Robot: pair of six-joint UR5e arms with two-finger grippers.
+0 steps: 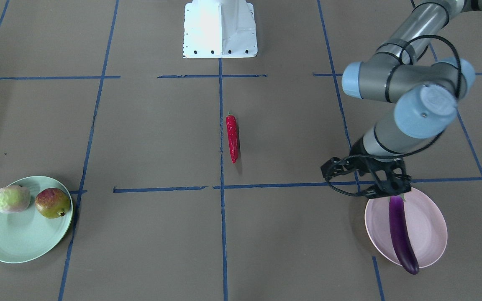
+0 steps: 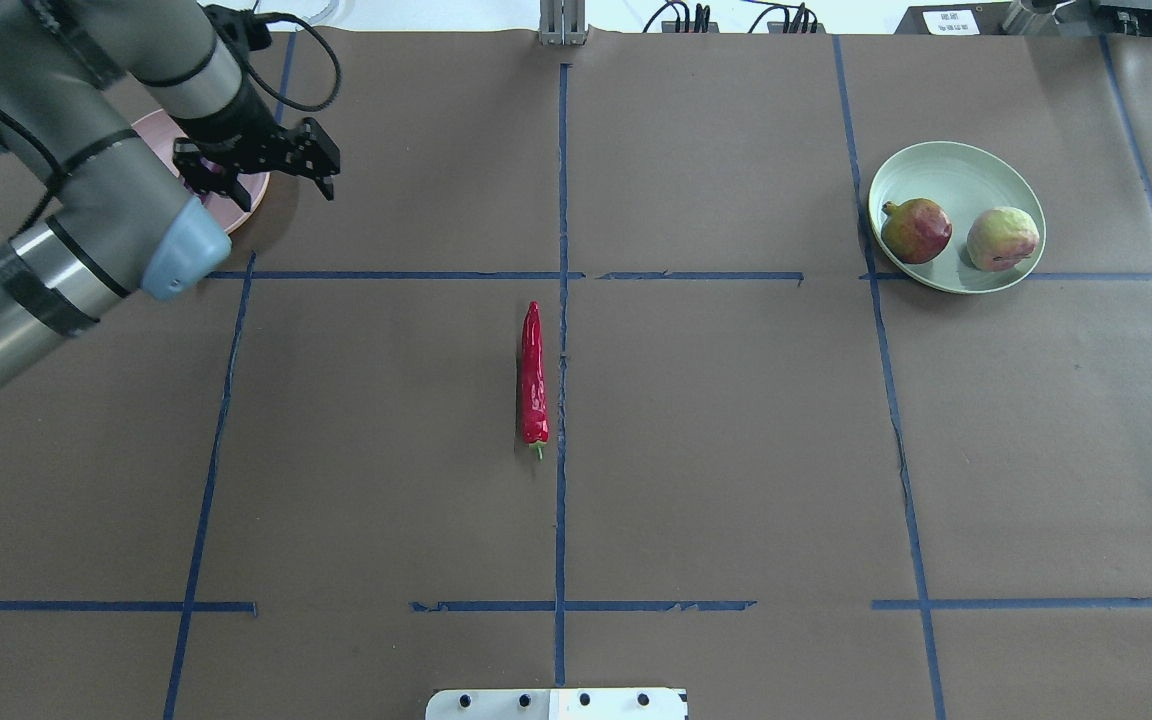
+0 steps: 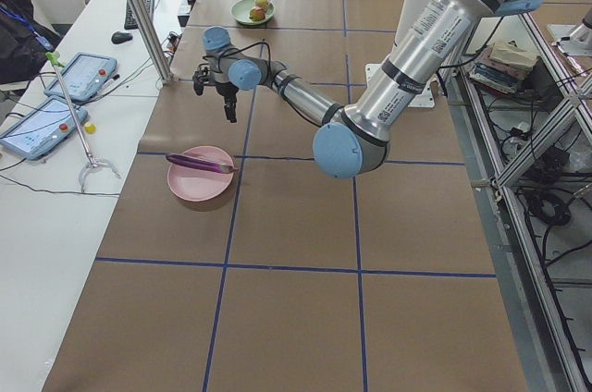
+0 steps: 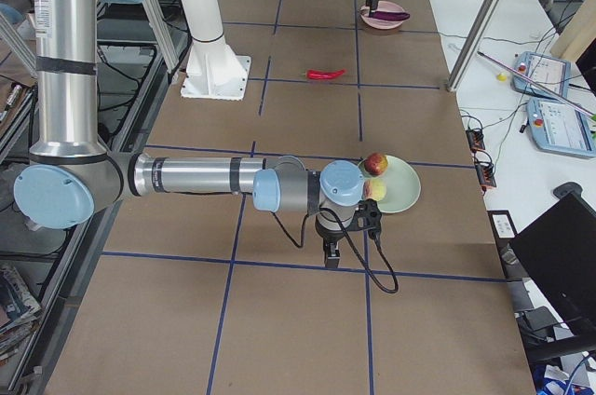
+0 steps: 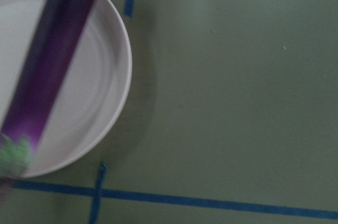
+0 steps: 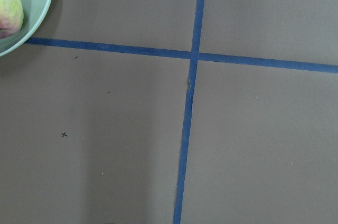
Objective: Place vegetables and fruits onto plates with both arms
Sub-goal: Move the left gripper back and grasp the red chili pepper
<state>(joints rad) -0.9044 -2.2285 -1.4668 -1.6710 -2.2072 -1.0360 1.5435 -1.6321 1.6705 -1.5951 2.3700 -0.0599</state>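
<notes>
Left claw (image 2: 264, 178): spread and empty, hovering just beside the pink plate.
Eggplant (image 1: 400, 232): lies across the pink plate (image 1: 429, 225), tip overhanging its rim.
Chili pepper (image 1: 232, 138): alone mid-counter (image 2: 736, 450).
Pale fruit (image 1: 11, 199), red fruit (image 1: 52, 202): side by side on the mint plate (image 1: 19, 242).
Right claw (image 4: 331, 253): beside the mint plate; open and empty.

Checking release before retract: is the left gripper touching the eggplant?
Apart. In the exterior left view, the left gripper hangs clear of the eggplant, with bare table showing between them.
</notes>
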